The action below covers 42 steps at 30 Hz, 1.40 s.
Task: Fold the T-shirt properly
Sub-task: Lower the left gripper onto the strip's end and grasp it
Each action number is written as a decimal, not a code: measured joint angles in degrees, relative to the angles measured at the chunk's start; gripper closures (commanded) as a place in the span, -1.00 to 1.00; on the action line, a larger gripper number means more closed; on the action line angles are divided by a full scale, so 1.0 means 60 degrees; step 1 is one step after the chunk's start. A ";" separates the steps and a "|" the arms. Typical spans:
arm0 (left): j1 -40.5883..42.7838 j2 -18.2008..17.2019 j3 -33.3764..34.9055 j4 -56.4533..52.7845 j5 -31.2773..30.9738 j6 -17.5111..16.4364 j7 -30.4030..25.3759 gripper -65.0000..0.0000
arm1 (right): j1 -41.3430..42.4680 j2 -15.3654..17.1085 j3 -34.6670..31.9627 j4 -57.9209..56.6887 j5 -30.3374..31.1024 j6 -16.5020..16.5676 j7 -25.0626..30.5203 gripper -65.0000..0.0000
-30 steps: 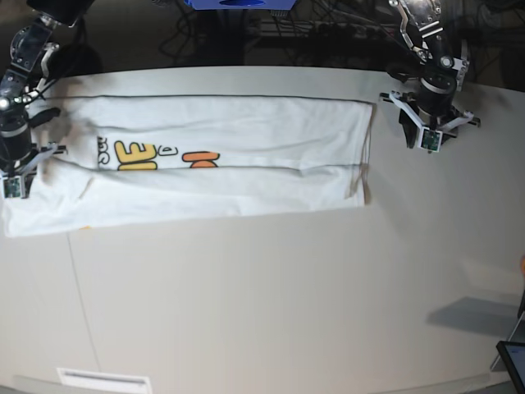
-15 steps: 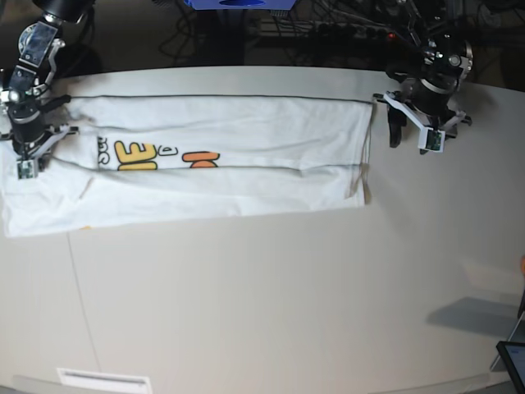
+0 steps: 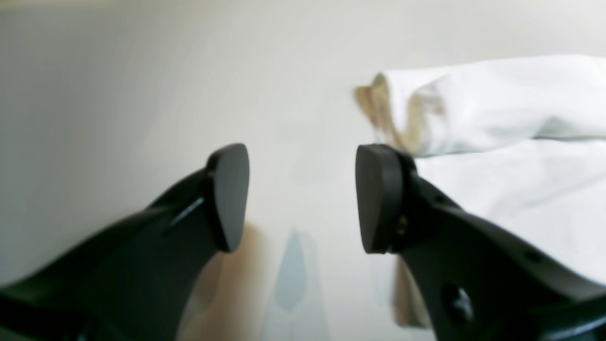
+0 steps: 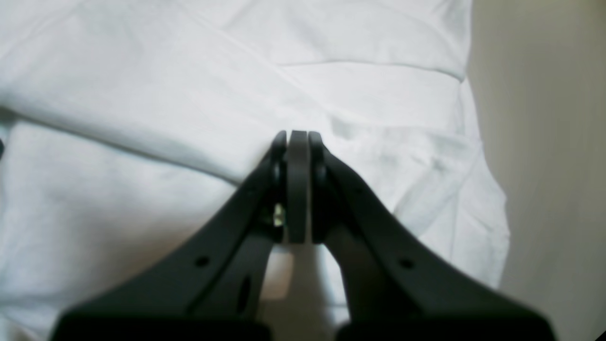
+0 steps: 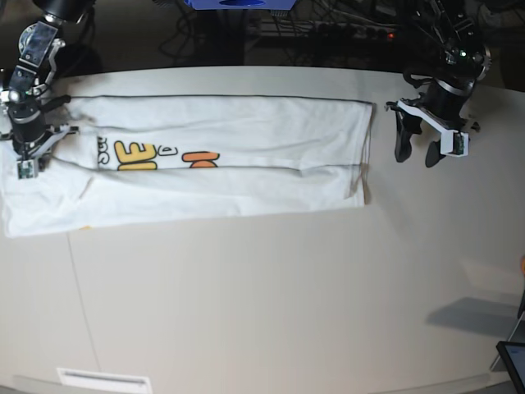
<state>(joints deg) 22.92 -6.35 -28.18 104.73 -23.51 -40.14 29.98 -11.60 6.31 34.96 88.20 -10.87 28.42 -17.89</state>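
The white T-shirt (image 5: 238,156) lies flat as a long band across the far half of the table, with yellow and orange print showing near its left part. My left gripper (image 5: 415,158) hangs open just off the shirt's right edge. In the left wrist view its black fingertips (image 3: 376,199) stand apart over bare table, with the shirt's edge (image 3: 497,118) to their right. My right gripper (image 5: 29,156) is shut over the shirt's left end. In the right wrist view the right gripper (image 4: 297,142) points its closed tips at a fold of white cloth (image 4: 142,94), and no cloth shows between them.
The beige table (image 5: 271,304) extends toward the near side. A white label strip (image 5: 102,379) lies at the near left edge and a dark screen corner (image 5: 513,357) at the near right. Cables and a blue object (image 5: 238,3) sit behind the far edge.
My left gripper has opened and drawn to the right, away from the shirt's right edge. My right gripper moved toward the far side over the shirt's left end, then held still, staying shut.
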 measured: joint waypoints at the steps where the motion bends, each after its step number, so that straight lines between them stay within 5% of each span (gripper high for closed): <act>1: -0.0004 0.0000 0.0004 0.0000 0.0011 -0.0004 0.0011 -0.10 | 0.0000 0.0000 0.0000 0.0000 -0.0004 0.0000 -0.0004 0.97; 6: -0.0433 0.0040 0.0084 -0.0233 -0.0168 0.0036 -0.0095 -0.11 | -0.0007 0.0000 0.0000 0.0000 -0.0004 0.0000 -0.0004 0.97; 13: -0.0331 0.0087 0.0073 -0.0947 -0.0882 0.0047 0.0044 -0.51 | -0.0182 0.0025 0.0000 0.0000 -0.0004 0.0000 -0.0004 0.97; 33: -0.0514 0.0055 -0.0055 -0.1038 -0.0914 0.0076 0.0004 -0.52 | -0.0186 0.0007 0.0000 0.0000 0.0000 0.0000 0.0000 0.97; 37: -0.0532 0.0047 0.0200 -0.1035 0.0098 0.1213 -0.0055 -0.52 | -0.0186 -0.0004 0.0000 0.0000 -0.0004 0.0000 0.0000 0.97; 39: -0.0514 0.0000 0.0466 -0.1045 0.0382 0.0776 0.0000 -0.52 | -0.0186 0.0000 0.0000 0.0000 -0.0004 0.0000 0.0000 0.97; 41: -0.0543 0.0062 0.0634 -0.1089 -0.0109 -0.0091 0.0036 -0.52 | -0.0186 -0.0004 0.0000 0.0000 0.0000 0.0000 0.0000 0.97; 42: -0.0565 0.0117 0.0648 -0.1093 -0.0525 -0.0076 0.0055 -0.52 | -0.0186 -0.0004 0.0000 0.0000 0.0000 0.0000 0.0000 0.97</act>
<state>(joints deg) 19.53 -5.65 -24.29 98.17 -26.65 -40.60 30.30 -12.71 6.28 34.96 88.20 -10.87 28.42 -17.89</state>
